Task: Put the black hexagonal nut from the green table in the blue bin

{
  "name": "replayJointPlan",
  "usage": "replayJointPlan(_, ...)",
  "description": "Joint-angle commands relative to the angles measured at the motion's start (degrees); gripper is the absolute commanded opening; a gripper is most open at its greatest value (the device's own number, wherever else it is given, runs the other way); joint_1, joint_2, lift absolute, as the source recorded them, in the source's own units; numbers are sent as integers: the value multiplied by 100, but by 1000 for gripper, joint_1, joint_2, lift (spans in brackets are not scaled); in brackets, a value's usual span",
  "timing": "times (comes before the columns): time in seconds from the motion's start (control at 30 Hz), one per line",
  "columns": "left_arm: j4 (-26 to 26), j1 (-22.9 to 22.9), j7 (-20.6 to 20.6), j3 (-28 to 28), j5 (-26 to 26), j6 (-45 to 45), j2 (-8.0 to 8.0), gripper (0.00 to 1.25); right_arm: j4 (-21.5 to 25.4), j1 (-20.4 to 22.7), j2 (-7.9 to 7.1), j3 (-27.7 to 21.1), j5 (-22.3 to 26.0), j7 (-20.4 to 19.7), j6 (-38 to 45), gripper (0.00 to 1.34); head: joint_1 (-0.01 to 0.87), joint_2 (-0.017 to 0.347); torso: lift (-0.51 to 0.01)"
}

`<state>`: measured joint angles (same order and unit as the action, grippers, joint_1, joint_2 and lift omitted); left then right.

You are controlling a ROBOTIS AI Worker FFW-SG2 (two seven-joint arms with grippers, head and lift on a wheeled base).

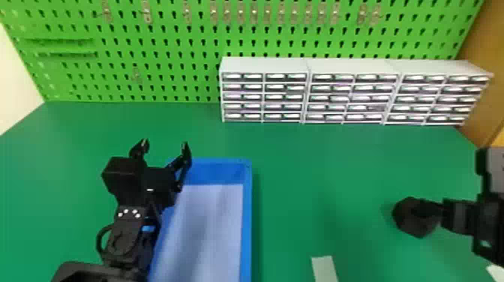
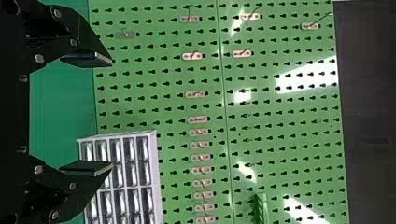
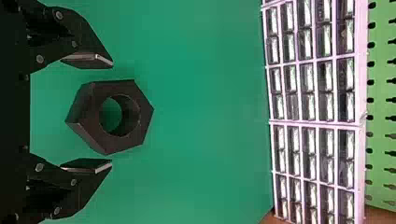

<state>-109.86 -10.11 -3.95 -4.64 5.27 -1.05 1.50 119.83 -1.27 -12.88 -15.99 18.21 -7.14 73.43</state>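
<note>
Right gripper (image 1: 441, 213): and it's open, my two fingers spread with the nut framed between them!
Nut (image 3: 88, 107): down on the green table (image 1: 330, 157), hole facing my wrist camera.
Left gripper (image 1: 165, 143): open as well, over by the bin's left side.
Bin (image 1: 246, 225): well apart from the nut, to its left.

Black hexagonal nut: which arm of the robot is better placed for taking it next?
Right, most likely. The right gripper has its jaws open and lined up with the nut, while the left gripper is over by the blue bin, farther away.
</note>
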Motion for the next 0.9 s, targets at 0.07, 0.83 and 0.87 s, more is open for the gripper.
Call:
replayJointPlan(0.07,0,9,0,-2,0,0,-1,782,-285,-172,-145,-10,7,196,-48,833,657,57,-95)
replayJointPlan(0.83,44,53,0,-2,-18,44,8,782,-1436,-717,-294,210,-1101,1409,-417,1046,657,57,-95)
replayJointPlan(0.87,44,44,0,-2,-18,44,8,782,-1472,-735,-286,210,-1127,1444,-426,1046,657,57,-95)
